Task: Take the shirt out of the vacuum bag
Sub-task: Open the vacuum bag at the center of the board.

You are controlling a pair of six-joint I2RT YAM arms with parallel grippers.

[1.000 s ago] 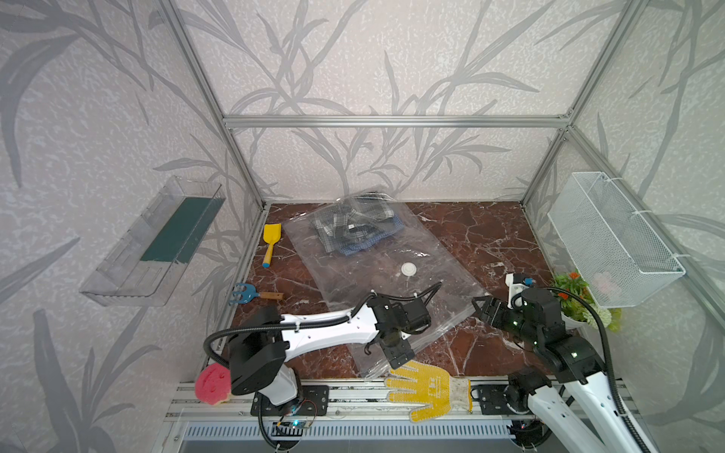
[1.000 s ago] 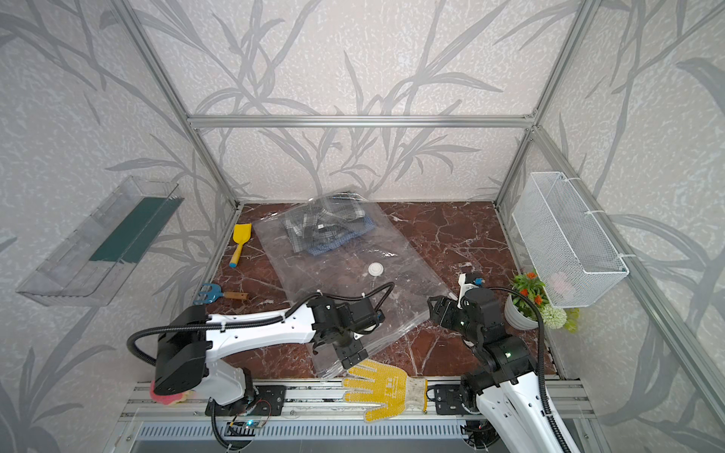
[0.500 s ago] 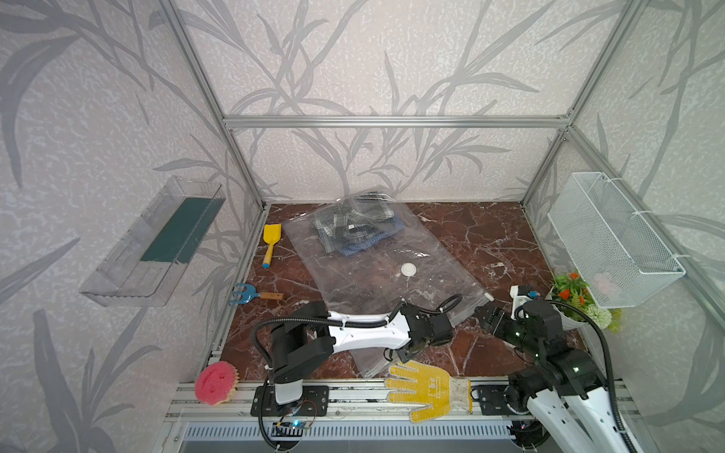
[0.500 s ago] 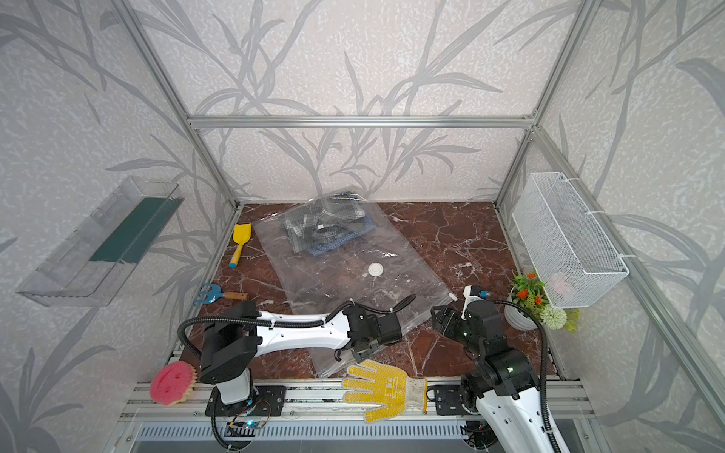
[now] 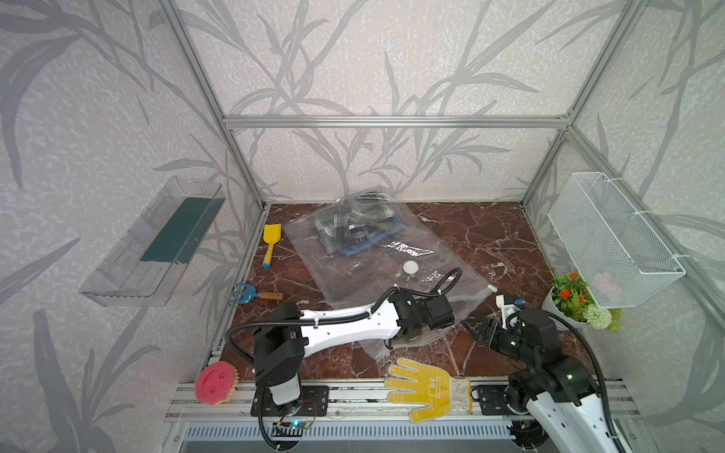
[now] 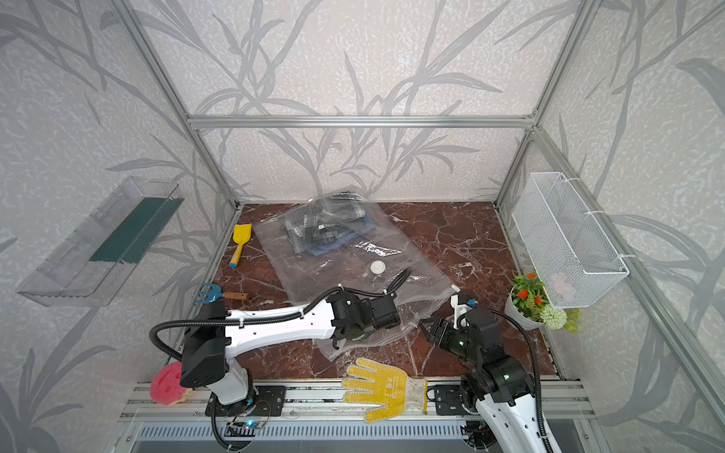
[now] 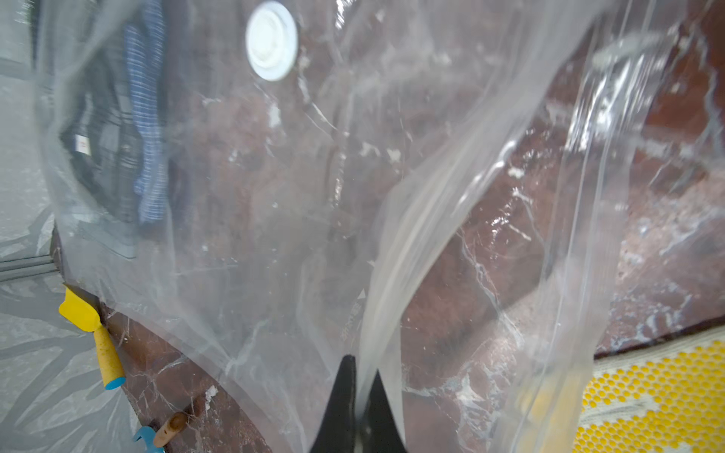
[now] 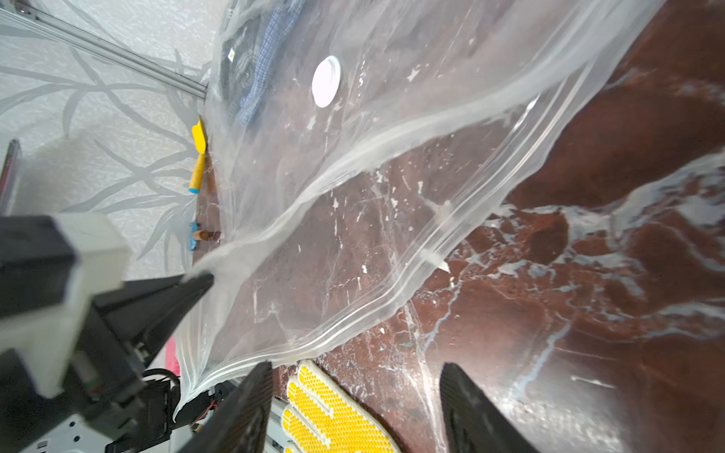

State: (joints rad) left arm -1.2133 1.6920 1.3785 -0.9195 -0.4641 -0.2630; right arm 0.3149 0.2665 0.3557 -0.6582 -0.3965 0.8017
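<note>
In both top views the clear vacuum bag [image 5: 372, 274] lies diagonally across the middle of the marble tabletop [image 5: 490, 235]. A yellow toy shovel [image 5: 270, 243] sits beside its left edge, and the plaid shirt [image 5: 353, 227] is bunched inside its upper end, above the round white valve [image 5: 410, 267]. At the bag's lower edge the left gripper [image 7: 359, 364] is pinched closed on a raised fold of the plastic, while lower right the right gripper [image 8: 355, 368] hangs with jaws apart, holding nothing, just short of the zip edge and near a yellow glove [image 8: 333, 415]. Bare tabletop spreads right of the bag as far as a potted plant [image 5: 572, 294].
</note>
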